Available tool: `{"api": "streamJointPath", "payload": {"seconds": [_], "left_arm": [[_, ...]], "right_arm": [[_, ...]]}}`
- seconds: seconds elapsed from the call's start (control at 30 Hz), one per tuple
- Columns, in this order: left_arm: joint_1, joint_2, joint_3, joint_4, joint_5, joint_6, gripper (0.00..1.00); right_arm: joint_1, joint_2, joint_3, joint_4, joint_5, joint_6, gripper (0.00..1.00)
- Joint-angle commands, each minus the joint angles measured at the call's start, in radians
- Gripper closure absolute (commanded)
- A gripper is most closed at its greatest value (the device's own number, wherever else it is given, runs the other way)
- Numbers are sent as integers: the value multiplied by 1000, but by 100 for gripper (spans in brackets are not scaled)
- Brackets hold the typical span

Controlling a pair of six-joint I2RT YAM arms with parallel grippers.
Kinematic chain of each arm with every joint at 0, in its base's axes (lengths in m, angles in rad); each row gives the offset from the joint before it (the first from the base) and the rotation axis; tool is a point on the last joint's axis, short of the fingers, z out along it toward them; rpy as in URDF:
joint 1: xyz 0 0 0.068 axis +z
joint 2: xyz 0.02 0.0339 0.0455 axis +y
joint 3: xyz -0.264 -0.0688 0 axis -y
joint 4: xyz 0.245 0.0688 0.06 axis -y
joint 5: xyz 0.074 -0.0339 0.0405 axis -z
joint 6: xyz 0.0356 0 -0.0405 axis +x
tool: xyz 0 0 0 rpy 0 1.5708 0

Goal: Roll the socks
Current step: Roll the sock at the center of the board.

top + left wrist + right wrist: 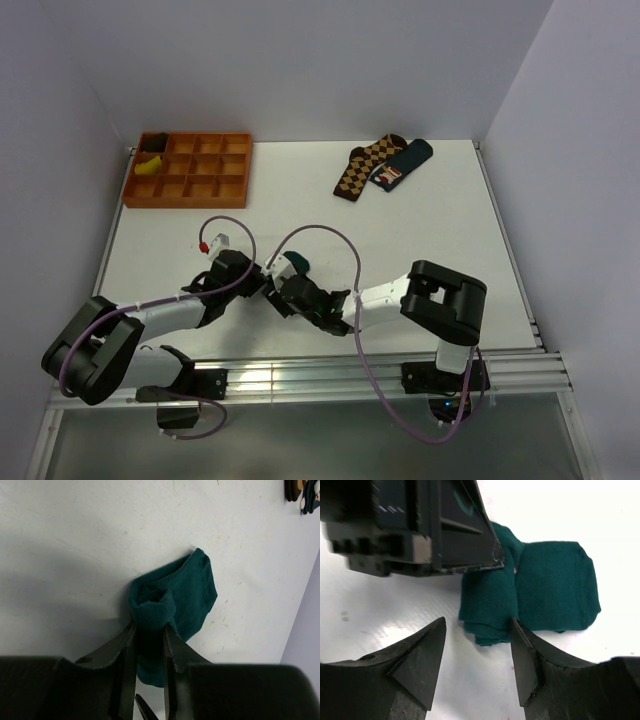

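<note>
Sock bundle [195,595] sits clamped in the left claw [150,630], while the right claw [477,622] stands apart just beside it.

The near sock [295,264], plain dark teal, lay on the white worktop close to the middle of its near edge. One end was wound into a tight little roll and pinched between the fingers of the left tool [149,630]. The rest lay folded flat on the worktop beyond the roll. The far sock [415,155], dark teal with a small red-and-white patch, lay flat and unrolled at the far right.
</note>
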Motion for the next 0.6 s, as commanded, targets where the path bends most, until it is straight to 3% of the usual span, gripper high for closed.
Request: {"api": "streamJointPath", "payload": {"seconds": [0.0, 0.37, 0.43, 0.53, 0.57], "left_arm": [[-7, 17, 15, -52, -1, 9, 100], [-18, 26, 9, -32, 18, -10, 100], [-18, 23, 9, -31, 16, -10, 100], [-20, 22, 9, -27, 22, -11, 100], [-20, 20, 9, -24, 21, -11, 100]], "right_arm": [[17, 44, 47, 42, 74, -44, 39], [48, 133, 92, 43, 159, -50, 42], [46, 147, 90, 40, 173, -38, 48], [46, 156, 87, 37, 183, -19, 68], [46, 163, 84, 39, 179, -19, 79]]}}
